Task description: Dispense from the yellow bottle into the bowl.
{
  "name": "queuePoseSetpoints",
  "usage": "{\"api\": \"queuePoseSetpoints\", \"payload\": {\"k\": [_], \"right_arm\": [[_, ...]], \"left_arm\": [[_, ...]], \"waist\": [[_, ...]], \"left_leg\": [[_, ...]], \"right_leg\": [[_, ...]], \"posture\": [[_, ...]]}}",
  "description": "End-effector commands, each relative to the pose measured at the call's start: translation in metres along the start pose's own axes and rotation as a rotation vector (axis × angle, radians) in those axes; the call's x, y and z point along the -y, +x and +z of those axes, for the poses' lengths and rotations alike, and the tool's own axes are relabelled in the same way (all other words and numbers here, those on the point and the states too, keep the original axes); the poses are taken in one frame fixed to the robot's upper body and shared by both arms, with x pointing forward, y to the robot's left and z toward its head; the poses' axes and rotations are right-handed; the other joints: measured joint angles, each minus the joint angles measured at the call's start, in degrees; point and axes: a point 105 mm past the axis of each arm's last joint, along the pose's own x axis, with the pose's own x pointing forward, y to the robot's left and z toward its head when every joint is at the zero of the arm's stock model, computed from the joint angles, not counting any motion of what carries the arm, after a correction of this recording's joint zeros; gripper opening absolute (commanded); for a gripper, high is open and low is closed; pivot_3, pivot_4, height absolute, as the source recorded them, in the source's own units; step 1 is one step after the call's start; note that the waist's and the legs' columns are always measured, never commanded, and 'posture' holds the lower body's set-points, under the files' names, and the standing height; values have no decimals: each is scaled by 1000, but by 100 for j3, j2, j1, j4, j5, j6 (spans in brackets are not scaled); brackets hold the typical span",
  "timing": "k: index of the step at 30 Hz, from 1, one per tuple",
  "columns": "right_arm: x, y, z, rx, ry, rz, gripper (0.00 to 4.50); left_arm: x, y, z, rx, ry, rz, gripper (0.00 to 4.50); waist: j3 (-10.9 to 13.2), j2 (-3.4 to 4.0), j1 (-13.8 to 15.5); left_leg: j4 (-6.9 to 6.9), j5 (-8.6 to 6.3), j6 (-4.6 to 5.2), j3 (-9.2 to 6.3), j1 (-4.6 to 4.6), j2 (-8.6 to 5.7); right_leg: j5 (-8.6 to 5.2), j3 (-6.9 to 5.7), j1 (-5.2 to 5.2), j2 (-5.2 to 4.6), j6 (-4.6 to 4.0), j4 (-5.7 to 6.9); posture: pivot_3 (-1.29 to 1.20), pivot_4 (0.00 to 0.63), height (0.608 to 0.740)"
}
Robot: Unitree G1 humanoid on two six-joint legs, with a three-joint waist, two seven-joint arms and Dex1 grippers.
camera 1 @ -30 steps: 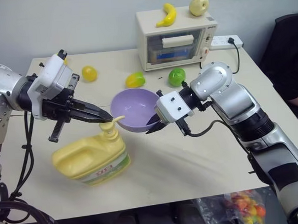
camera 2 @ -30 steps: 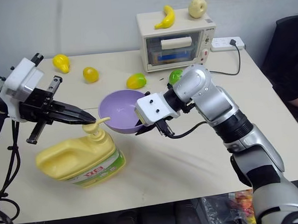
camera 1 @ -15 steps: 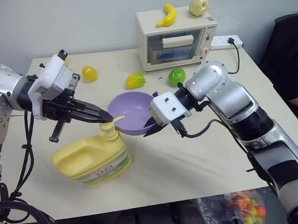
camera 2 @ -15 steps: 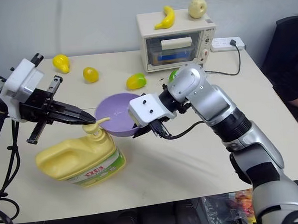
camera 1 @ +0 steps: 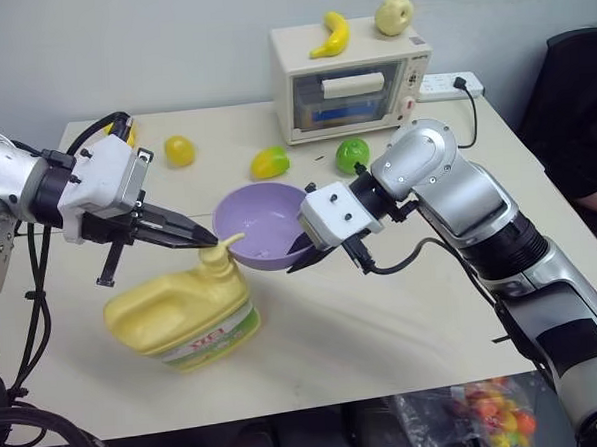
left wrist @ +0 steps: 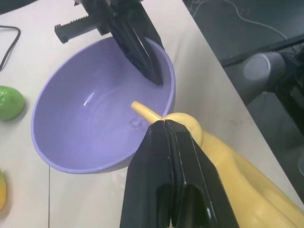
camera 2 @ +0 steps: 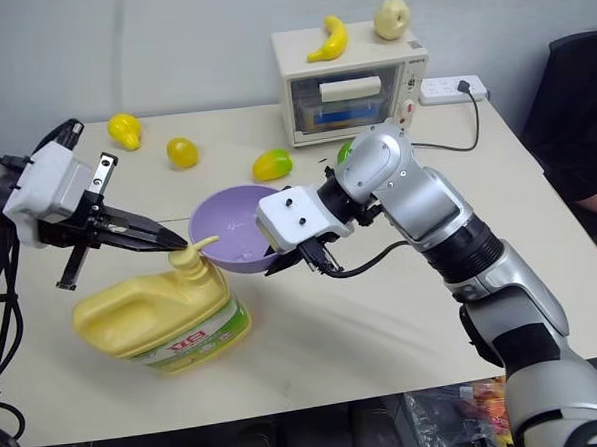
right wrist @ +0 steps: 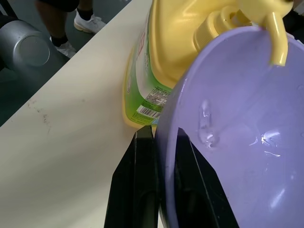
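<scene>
Now the left gripper (camera 1: pixel 207 239), fingers pressed tight together with nothing between them, has its tips right on the pump head of the yellow bottle (camera 1: pixel 188 314), which stands on the table (camera 1: pixel 384 319) toward the robot's left. And the right gripper (camera 1: pixel 298 256) is clamped on the rim of the bowl (camera 1: pixel 263 223), one finger inside the wall and one outside, holding it tilted and tucked up just beside the bottle. The pump's spout reaches over the bowl's edge; a few clear drops glisten on the purple inside. Behind them, a small oven (camera 1: pixel 351 78) sits at the back of the table with a banana (camera 1: pixel 333 31) on top.
</scene>
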Motion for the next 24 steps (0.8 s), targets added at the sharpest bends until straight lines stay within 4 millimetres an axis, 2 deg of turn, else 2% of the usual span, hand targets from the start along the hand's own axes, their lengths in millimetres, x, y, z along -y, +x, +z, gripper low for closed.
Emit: {"api": "queuePoseSetpoints", "payload": {"k": [1, 6, 10, 11, 13, 15, 20, 24], "right_arm": [[-3, -4, 15, 11, -66, 53, 0], [-3, -4, 14, 8, -67, 51, 0], [-2, -4, 12, 5, -68, 45, 0], [-3, -4, 11, 5, -68, 43, 0], [-3, -5, 11, 5, -67, 39, 0], [-3, -5, 9, 6, -64, 29, 0], [-6, -8, 5, 6, -49, 5, 0], [-12, -14, -8, -6, 4, -49, 0]], "left_arm": [[22, 25, -41, -120, -149, -145, 18], [7, 22, -22, -36, -136, -87, 18], [-10, 3, 24, 142, -144, -38, 18], [-12, -6, 40, 196, -153, -34, 196], [-12, -19, 59, 255, -166, -43, 545], [-8, -29, 70, 261, -170, -56, 1126], [2, -41, 74, 211, -178, -46, 2623], [16, -48, 67, 156, -232, -35, 3832]], "waist": [[-9, 14, 3], [-24, 29, 8], [-22, 26, 9], [-20, 23, 7], [-3, -6, 5], [-2, -7, -17], [-1, -8, -84], [0, -10, -91]], "left_leg": [[0, 0, 1, 0, -1, 0], [0, -1, 2, -1, -2, 0], [3, -1, 3, -1, -9, -1], [4, -2, 3, -2, -13, -1], [6, -1, 2, -5, -29, 0], [7, -2, 2, -11, -43, 0], [1, -20, 7, -8, -26, -6], [5, -24, 0, -8, -28, -5]], "right_leg": [[0, 0, 0, 0, 0, 0], [0, 0, 1, 1, 0, -2], [0, 0, -1, 1, 1, -4], [0, 0, -4, 1, 1, -3], [0, -2, -19, 3, 1, -2], [1, -7, -29, 2, 1, -8], [1, -9, -32, 1, 1, -20], [1, -8, -32, 1, 2, -21]], "posture": [[0, 150, 740], [0, 150, 740], [0, 150, 740], [0, 150, 740], [0, 150, 740], [0, 150, 740], [0, 150, 740], [0, 150, 740]]}}
